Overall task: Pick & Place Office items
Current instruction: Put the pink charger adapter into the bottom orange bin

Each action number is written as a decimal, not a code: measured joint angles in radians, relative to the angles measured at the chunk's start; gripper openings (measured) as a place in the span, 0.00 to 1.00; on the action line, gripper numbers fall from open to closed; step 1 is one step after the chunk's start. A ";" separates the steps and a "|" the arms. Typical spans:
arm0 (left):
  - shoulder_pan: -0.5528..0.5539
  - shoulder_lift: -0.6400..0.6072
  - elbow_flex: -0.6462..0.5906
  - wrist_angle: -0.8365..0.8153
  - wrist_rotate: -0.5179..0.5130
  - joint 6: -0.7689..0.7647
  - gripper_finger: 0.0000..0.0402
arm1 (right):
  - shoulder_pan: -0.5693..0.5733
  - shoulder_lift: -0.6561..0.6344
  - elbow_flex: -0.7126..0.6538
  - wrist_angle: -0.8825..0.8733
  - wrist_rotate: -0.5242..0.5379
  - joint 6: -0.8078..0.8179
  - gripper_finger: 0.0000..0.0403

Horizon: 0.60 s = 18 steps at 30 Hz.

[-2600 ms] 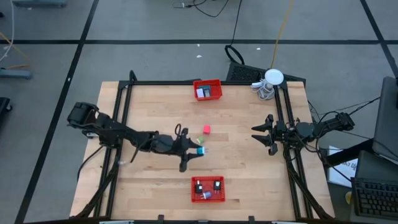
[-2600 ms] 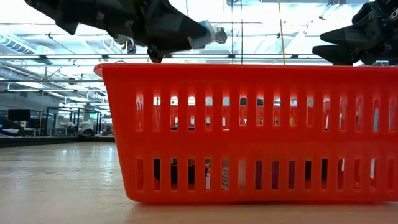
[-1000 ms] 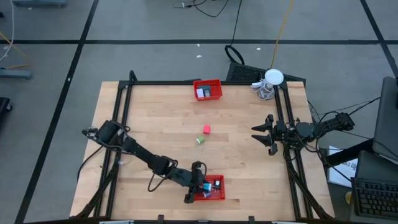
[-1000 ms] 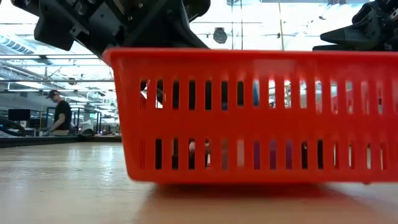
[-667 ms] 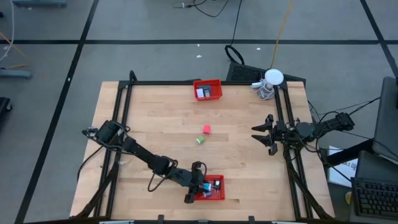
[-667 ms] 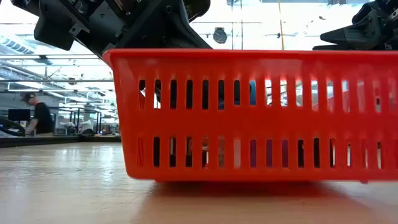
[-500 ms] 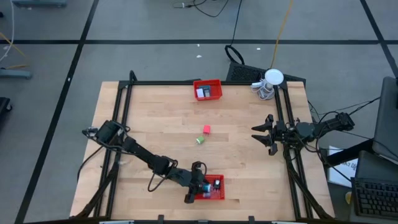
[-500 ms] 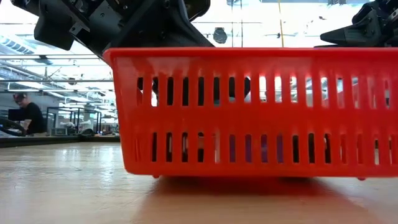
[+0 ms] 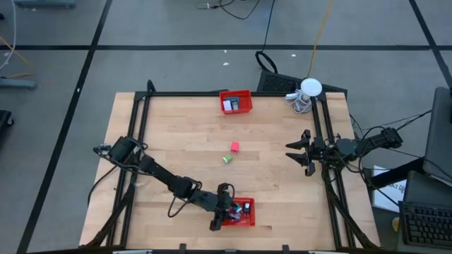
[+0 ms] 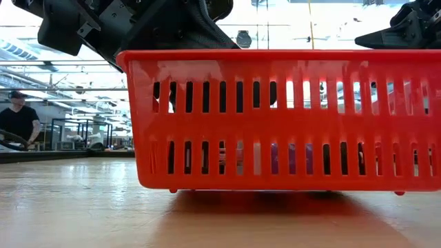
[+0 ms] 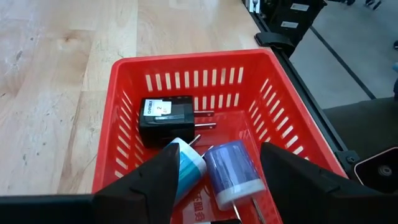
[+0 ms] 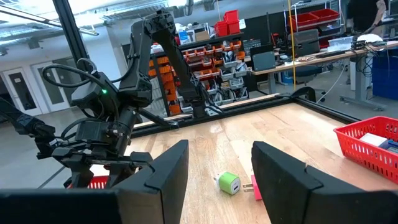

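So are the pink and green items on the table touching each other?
Apart. The high view shows bare wood between the pink item and the green item; the right wrist view has them apart too, with a small gap.

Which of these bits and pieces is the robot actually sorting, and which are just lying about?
Part of the job:
- pink item
- green item
- black plug, teal-white item and blue-white item in the near red basket

Just lying about:
- far red basket
- white round object with coiled cable
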 joint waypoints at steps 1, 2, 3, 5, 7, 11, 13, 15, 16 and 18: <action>0.000 0.000 0.000 0.000 0.000 0.000 0.56 | 0.000 0.000 0.000 0.000 0.000 0.000 0.41; 0.000 0.000 0.000 0.000 0.000 0.000 0.57 | 0.000 0.000 0.000 0.000 0.000 0.000 0.41; 0.000 0.000 0.000 0.001 0.000 0.000 0.57 | 0.000 0.000 0.000 0.000 0.000 0.000 0.41; 0.000 0.000 0.000 0.009 0.000 0.000 0.57 | 0.000 0.000 0.000 0.000 0.000 0.000 0.41; 0.000 -0.001 0.000 0.033 0.001 0.000 0.57 | 0.000 0.000 0.000 0.000 0.000 0.000 0.41; 0.001 -0.021 -0.001 0.069 0.024 0.015 0.57 | 0.000 0.000 0.000 0.000 0.000 0.000 0.41; 0.001 -0.039 -0.001 0.070 0.024 0.035 0.57 | 0.000 0.000 0.000 0.000 0.000 0.000 0.41; 0.002 -0.063 -0.001 0.064 0.024 0.056 0.57 | 0.000 0.000 0.000 0.000 0.000 0.000 0.41; 0.005 -0.075 -0.001 0.064 0.024 0.068 0.57 | 0.000 0.000 0.000 0.000 0.000 0.000 0.41; 0.013 -0.112 -0.001 0.045 0.020 0.083 0.57 | 0.000 0.000 0.000 0.000 0.000 0.000 0.41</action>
